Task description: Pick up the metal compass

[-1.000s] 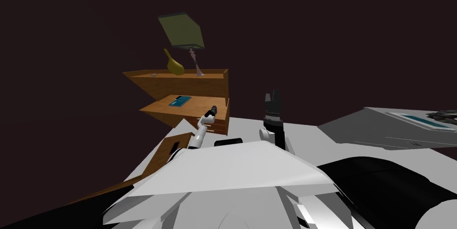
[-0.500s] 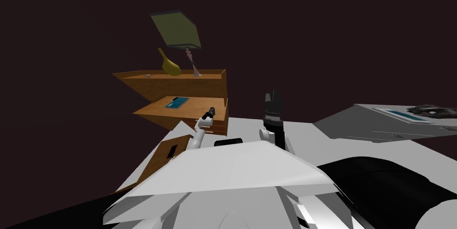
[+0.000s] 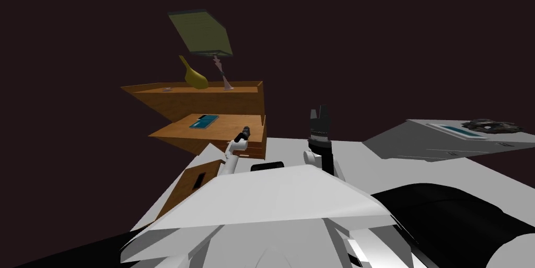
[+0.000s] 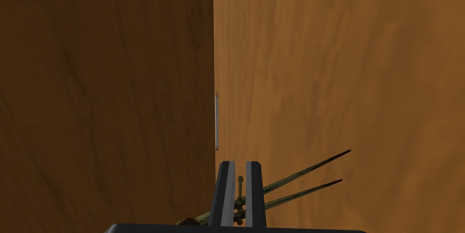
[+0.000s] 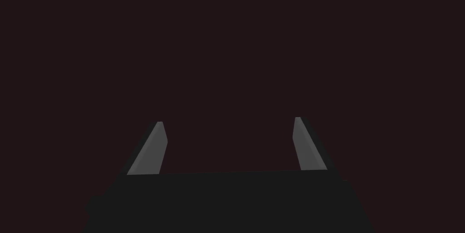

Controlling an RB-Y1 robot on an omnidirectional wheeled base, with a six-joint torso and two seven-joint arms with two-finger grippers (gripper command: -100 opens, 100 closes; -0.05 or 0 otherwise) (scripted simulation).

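Over the last second your base or torso turned. The whole head view slid toward 9 o'clock: the wooden desk (image 3: 209, 104), its green-shaded lamp (image 3: 201, 32), the yellow vase (image 3: 194, 76) and the teal book (image 3: 204, 120) all shifted that way together, and the grey table (image 3: 418, 144) at 3 o'clock came further in. That was your own move, not theirs. Against your body, your left gripper (image 4: 239, 166) dropped a little toward 7 o'clock and hung just in front of the desk's lower front corner, at about 11 o'clock from you. Its fingers were pressed close together on the compass (image 4: 299, 173), pinching it near the hinge, and the two thin dark legs splayed out past one finger with wood faces behind them. The compass was therefore in your left hand and, by the look of it, off the desk, so I judged the pick as good as made and the arm pulling back. Your right gripper (image 5: 228, 122) stood at 12 o'clock, fingers spread wide and holding nothing.
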